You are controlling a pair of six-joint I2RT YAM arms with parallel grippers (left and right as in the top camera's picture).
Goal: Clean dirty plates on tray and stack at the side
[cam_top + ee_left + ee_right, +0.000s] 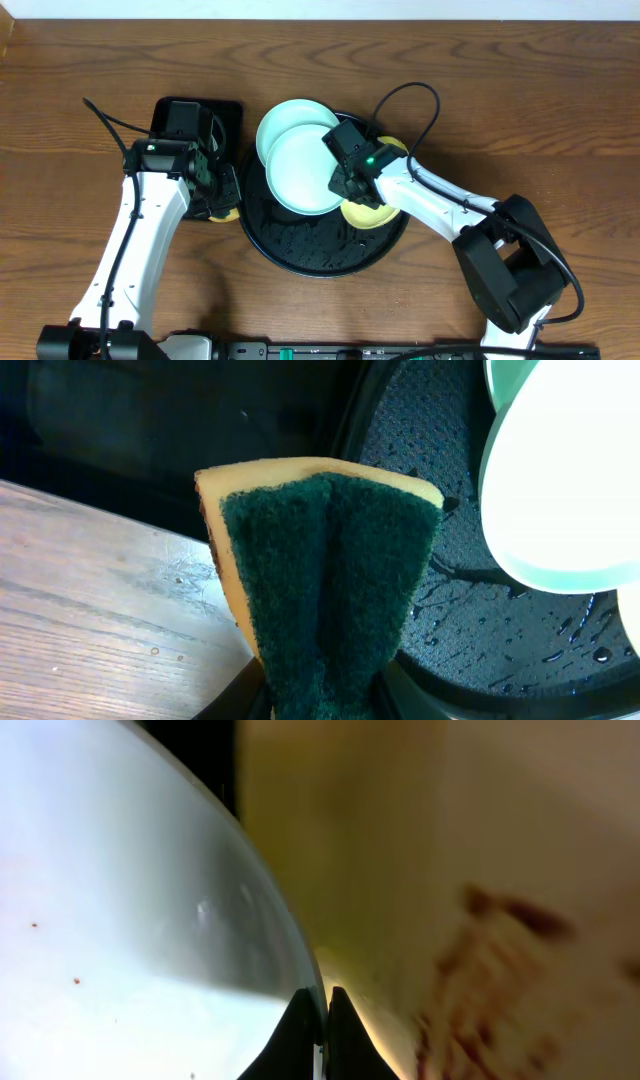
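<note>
Right gripper (320,1010) on mint plate (120,920) rim

Looked like a robotics lab test station. A left arm (140,230) and a right arm (440,205), white and black, stood at the near edge of a wood-grain bench (560,100), with a loose cable (420,90) looping over it. Staged dish props: wet black tray (300,258), mint plate (300,170), smeared yellow plate (372,213), sponge (330,580).
</note>
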